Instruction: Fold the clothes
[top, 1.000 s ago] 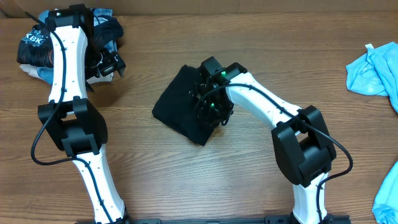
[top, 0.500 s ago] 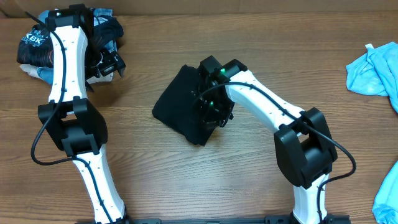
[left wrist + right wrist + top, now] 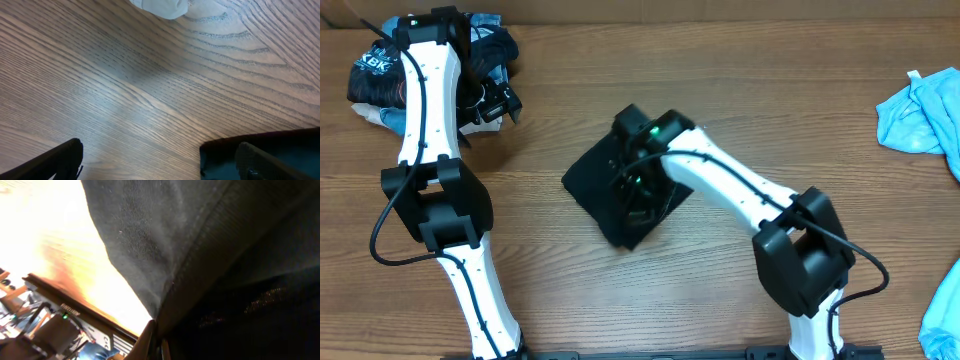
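The black T-shirt (image 3: 588, 180) lies as a compact bundle near the middle of the desk (image 3: 720, 90), one corner pointing toward the far edge; the right arm (image 3: 740, 190) reaches over it from the near right, covering its right half; the right tool (image 3: 635, 195) is raised above the desk, lifting a fold of the bundle, clenched, and the wrist view shows its two fingertips pressed together with a stitched fold of the dark fabric running straight into them; the same view is almost filled by that fabric, with a strip of brightly lit wood to its left.

The left arm (image 3: 425, 130) stretches along the left side of the desk toward the far corner; the left tool (image 3: 500, 103) hangs just beside a pile of clothes (image 3: 370, 80), which includes a dark printed garment and some blue fabric; its fingers (image 3: 60, 160) stand spread wide apart, released, grasping nothing, with bare wood grain between them; a scrap of white cloth (image 3: 162, 6) shows at the top of that wrist view, apart from the fingers.

A light blue cloth (image 3: 925, 115) lies crumpled at the right edge of the desk, well apart from the T-shirt; another blue piece (image 3: 945, 310) shows at the near right corner, cut off by the edge of the view.
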Tool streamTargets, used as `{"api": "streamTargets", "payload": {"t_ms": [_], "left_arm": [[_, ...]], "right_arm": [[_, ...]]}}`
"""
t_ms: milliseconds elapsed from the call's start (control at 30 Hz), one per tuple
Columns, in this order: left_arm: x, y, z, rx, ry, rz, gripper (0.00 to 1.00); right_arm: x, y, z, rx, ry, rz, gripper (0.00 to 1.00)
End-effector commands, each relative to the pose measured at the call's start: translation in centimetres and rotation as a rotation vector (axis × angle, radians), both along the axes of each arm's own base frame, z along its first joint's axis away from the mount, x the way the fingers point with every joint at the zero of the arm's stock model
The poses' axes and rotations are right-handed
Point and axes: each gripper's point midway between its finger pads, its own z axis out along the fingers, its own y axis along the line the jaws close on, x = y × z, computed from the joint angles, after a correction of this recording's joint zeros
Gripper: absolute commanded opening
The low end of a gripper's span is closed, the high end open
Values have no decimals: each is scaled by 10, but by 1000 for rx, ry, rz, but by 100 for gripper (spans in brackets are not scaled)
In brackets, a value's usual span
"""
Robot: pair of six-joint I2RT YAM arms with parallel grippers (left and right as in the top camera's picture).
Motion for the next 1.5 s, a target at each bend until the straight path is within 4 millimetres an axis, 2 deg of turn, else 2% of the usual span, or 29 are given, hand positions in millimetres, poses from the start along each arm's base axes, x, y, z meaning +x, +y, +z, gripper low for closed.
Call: {"api": "streamTargets", "payload": {"t_ms": [0,67,100,167,200,300,367,400,500,567,600,800,933,1033,1133,1267,1467], "left_arm": [[-2,3,0,5,5,3,100],[-2,3,0,5,5,3,100],[-2,3,0,5,5,3,100],[-2,3,0,5,5,3,100],[-2,3,0,5,5,3,100],[-2,3,0,5,5,3,100],[-2,3,0,5,7,3,100],[-2,3,0,5,7,3,100],[-2,3,0,5,8,2,100],[-2,3,0,5,7,2,100],[-2,3,0,5,7,2,100],[-2,3,0,5,6,3,100],[-2,3,0,5,7,3,100],[-2,3,0,5,5,3,100],[-1,3,0,5,4,3,100],[-2,3,0,5,5,3,100],[-2,3,0,5,7,3,100]], "right_arm": [[-9,-1,3,-55,-4,-63,4],[-14,1,2,-60,1,-50,6],[-16,1,2,-63,3,-44,16],[-20,0,2,-61,0,-3,45],[-21,-2,3,-61,1,12,56],[-15,-12,10,-77,19,-19,57],[-2,-22,22,-85,-5,-47,57],[7,-27,28,-95,-31,-62,57],[50,-54,60,-104,-170,-156,61],[70,-68,72,-84,-209,-214,74],[78,-76,74,-80,-219,-243,75],[125,-122,62,-65,-267,-380,71],[134,-133,47,-68,-263,-420,70],[133,-129,36,-43,-245,-421,69],[134,-115,28,30,-209,-446,64],[136,-101,19,95,-172,-453,63],[136,-101,-1,69,-121,-483,63]]}}
